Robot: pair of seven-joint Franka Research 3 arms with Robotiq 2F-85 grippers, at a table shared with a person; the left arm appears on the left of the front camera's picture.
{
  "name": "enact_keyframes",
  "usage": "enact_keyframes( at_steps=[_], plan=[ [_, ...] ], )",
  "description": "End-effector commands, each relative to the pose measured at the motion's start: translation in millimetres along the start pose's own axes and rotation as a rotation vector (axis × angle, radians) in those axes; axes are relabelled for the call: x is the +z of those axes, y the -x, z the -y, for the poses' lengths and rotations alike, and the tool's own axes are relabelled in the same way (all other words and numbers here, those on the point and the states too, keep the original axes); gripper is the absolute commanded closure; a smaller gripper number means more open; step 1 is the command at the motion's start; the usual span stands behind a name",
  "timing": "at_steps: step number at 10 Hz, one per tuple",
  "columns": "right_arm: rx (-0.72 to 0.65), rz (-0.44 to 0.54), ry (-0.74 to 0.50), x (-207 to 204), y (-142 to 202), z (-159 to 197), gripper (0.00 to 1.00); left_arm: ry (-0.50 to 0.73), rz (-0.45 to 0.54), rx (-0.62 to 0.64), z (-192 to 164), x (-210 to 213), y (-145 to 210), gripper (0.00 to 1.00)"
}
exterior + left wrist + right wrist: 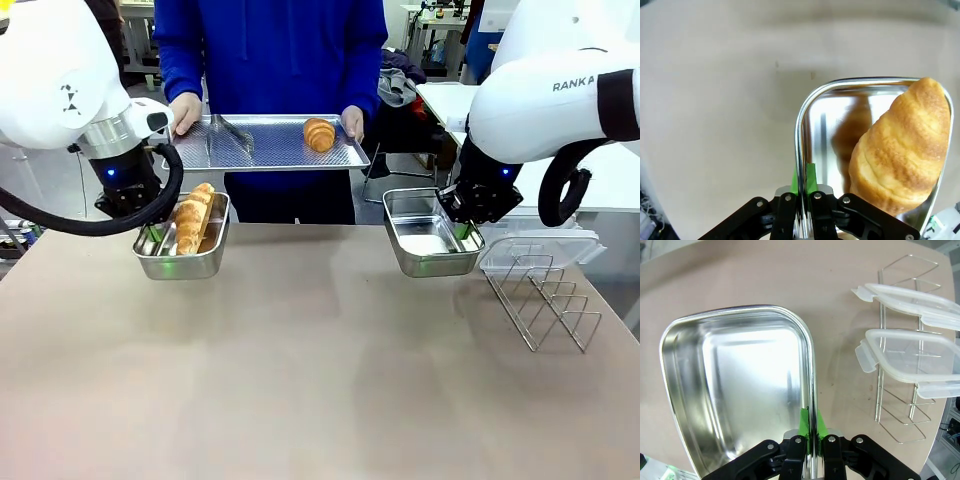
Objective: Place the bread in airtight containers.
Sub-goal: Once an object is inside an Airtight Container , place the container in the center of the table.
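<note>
The near half of the tabletop [300,390] lies bare, with wide room from its left edge to its right. Toward the far side hang two steel tubs, the left tub [182,264] and the right tub [428,262], well apart, and the stretch between them is free.

The left arm comes down from the upper left. The left pincer [150,238] is pressed together on the left wall of the left tub, a green pad on either side of the thin rim. A croissant [194,216] lies lengthwise in that tub, its far end up against the far rim. The right arm bends in from the upper right, and the right pincer [463,232] pinches the right wall of the right tub the same way. That tub's bare steel floor shows. The tubs hang clear above the tabletop.

Beyond the far edge a person in a blue top holds a flat metal tray [270,152] level, one hand [186,110] at its left end and the other hand [352,121] at its right end. On the tray a second croissant [319,133] lies toward the right and a pair of tongs [230,138] toward the left.

Right of the right tub a wire rack [548,300] stands near the tabletop's right edge. Two clear lids [540,248] lie on its far part, just beside the right pincer, so that side is crowded.
</note>
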State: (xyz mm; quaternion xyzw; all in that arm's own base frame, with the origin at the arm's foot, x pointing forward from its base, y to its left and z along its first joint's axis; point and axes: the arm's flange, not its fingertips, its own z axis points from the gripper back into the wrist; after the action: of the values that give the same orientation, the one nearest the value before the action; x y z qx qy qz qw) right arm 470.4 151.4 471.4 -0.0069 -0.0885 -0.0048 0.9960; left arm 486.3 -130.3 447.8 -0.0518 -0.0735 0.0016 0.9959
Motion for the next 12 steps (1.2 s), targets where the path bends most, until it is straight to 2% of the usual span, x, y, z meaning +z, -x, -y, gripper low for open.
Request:
enact_keyframes(
  at_steps=[1,3,6,12],
  plan=[
    [-0.002,0.010,-0.004,4,-1,0,1.00,-0.017,0.000,0.006,-15,-19,12,0.97],
    [-0.002,0.010,-0.004,4,-1,0,1.00,0.028,-0.023,0.026,-19,-59,21,0.97],
    [-0.002,0.010,-0.004,4,-1,0,1.00,0.045,-0.007,0.006,-16,-95,27,0.97],
    [-0.002,0.010,-0.004,4,-1,0,1.00,0.020,-0.047,-0.036,-6,-125,28,0.97]
  ],
)
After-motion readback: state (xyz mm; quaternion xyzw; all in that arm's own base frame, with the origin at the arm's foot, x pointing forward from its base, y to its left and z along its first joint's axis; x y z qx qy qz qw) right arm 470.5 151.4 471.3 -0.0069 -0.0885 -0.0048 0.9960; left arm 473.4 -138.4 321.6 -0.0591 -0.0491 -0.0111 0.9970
